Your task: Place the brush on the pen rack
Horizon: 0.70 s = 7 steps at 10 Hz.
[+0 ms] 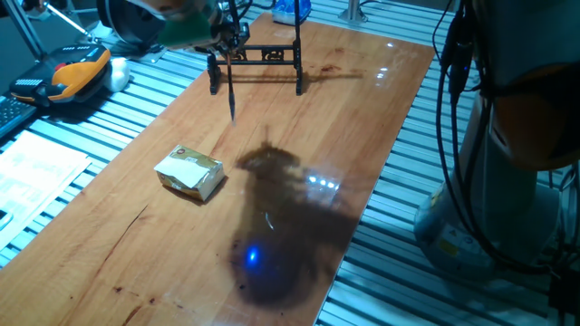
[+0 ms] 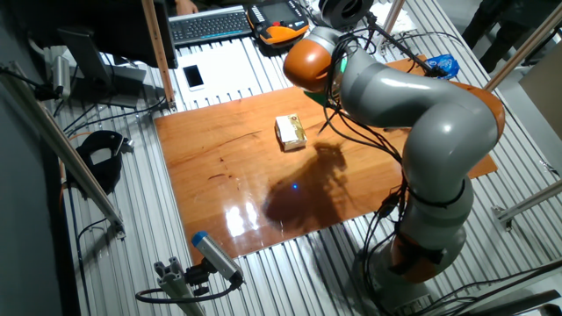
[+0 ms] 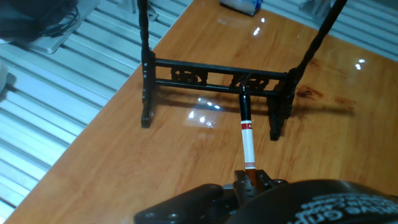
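Item: brush, clamped in closed jaws of the gripper, held just above and before the rack at the tabletop's 12 o'clock end.

Step in hand (judged): brush to be lowered gently onto the top crossbar, shaft kept upright, grip released only once rested.

Surroundings: box at 7 o'clock of the rack, well apart; blue packet beyond. No obstruction seen.
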### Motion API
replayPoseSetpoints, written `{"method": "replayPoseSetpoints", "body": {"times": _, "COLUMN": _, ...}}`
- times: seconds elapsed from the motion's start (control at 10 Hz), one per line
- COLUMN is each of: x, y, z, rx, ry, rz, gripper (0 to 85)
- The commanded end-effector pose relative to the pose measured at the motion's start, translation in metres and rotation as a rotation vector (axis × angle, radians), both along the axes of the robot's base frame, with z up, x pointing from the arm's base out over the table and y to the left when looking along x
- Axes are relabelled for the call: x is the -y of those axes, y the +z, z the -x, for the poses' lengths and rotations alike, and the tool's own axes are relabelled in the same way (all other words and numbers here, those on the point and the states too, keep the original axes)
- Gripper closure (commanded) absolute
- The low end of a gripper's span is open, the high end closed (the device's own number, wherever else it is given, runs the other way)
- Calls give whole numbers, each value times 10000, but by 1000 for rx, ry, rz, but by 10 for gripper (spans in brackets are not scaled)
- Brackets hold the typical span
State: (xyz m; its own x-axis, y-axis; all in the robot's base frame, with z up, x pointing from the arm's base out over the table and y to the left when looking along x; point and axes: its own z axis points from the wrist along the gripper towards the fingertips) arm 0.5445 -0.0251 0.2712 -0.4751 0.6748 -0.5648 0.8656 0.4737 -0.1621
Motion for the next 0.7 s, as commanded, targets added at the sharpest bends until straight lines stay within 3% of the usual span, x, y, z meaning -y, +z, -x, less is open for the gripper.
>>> {"method": "replayPoseSetpoints", "body": {"times": 0.0, "x": 22, "y": 25, "z": -23, "rx": 0, "ry": 4, "rz": -7, "gripper": 850}}
{"method": "replayPoseSetpoints", "body": {"times": 0.2, "x": 106, "y": 145, "z": -98, "rx": 3, "ry": 8, "rz": -13, "gripper": 850}}
{"method": "replayPoseSetpoints", "body": {"times": 0.3, "x": 142, "y": 196, "z": -139, "rx": 5, "ry": 2, "rz": -35, "gripper": 850}}
{"method": "replayPoseSetpoints", "body": {"times": 0.6, "x": 259, "y": 256, "z": -246, "rx": 4, "ry": 1, "rz": -46, "gripper": 850}}
